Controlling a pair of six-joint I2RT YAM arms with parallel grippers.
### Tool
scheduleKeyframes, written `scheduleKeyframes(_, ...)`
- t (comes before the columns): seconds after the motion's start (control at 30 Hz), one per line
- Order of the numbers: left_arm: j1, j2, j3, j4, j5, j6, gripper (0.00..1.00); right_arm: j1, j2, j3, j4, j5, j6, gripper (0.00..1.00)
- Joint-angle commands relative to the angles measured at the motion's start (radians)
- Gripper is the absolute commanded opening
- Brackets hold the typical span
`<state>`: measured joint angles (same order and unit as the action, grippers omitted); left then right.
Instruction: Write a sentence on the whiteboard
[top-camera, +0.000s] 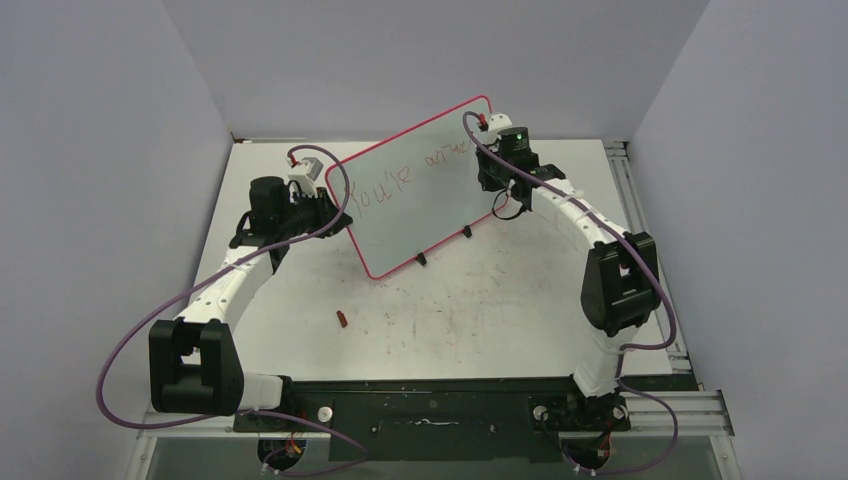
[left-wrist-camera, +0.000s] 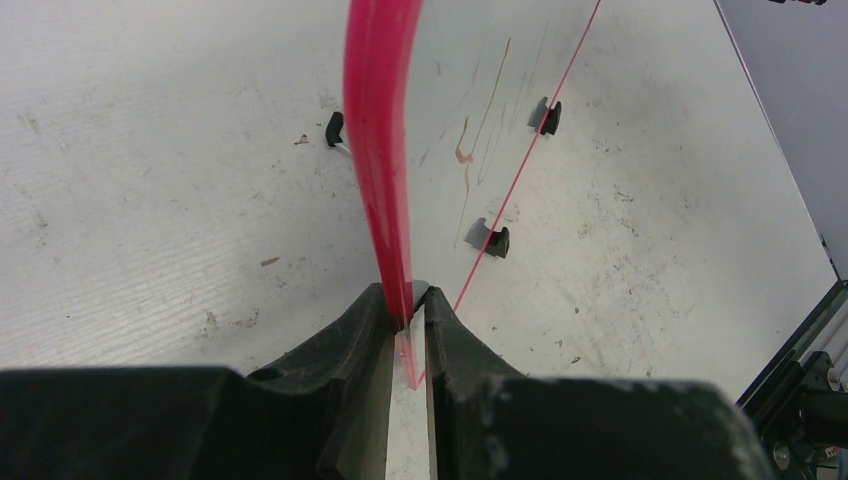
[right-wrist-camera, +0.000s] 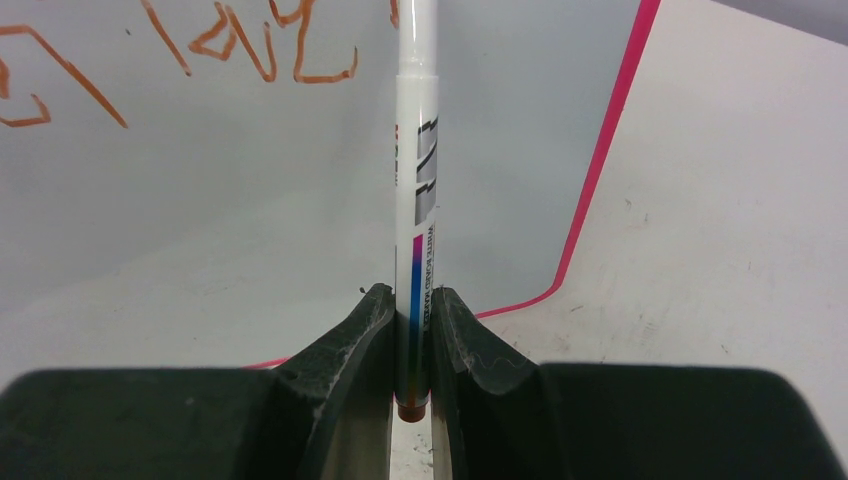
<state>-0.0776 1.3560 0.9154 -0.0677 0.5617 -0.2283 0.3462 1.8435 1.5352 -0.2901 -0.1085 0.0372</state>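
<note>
Whiteboard (top-camera: 420, 190) stands tilted at the far middle of the table (top-camera: 500, 310), its pink-red rim uppermost at the far right corner and two black clip feet (top-camera: 422, 259) along its near lower edge. Left gripper (left-wrist-camera: 410, 310) is clamped narrowly on the rim at the board's left edge. Right gripper (right-wrist-camera: 412, 330), at the board's far right, is closed on a white marker (right-wrist-camera: 417, 200), barrel pointing toward the writing surface; tip contact cannot be confirmed. The sentence (top-camera: 400, 175) runs across the board's upper part in thin reddish-brown script, opening roughly "You're"; the remainder is too small to read. A small dark-red piece (top-camera: 341, 319) lies on the table, near left of the board and apart from it.
</note>
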Motion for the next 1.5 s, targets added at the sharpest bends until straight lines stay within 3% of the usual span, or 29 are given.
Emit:
scheduleKeyframes(0.0,-0.004,-0.021,0.035,-0.027,-0.019,0.012,0.00,-0.007,0.019,0.046,0.014,0.004,-0.008,0.05)
scheduleKeyframes(0.57,-0.005,-0.021,0.033,-0.025,-0.016,0.011,0.00,-0.009,0.000,-0.071,0.022,-0.010,0.005,0.05)
scheduleKeyframes(1.47,-0.005,-0.018,0.034,-0.026,-0.017,0.012,0.00,-0.025,0.079,0.079,-0.009,-0.006,-0.011,0.05)
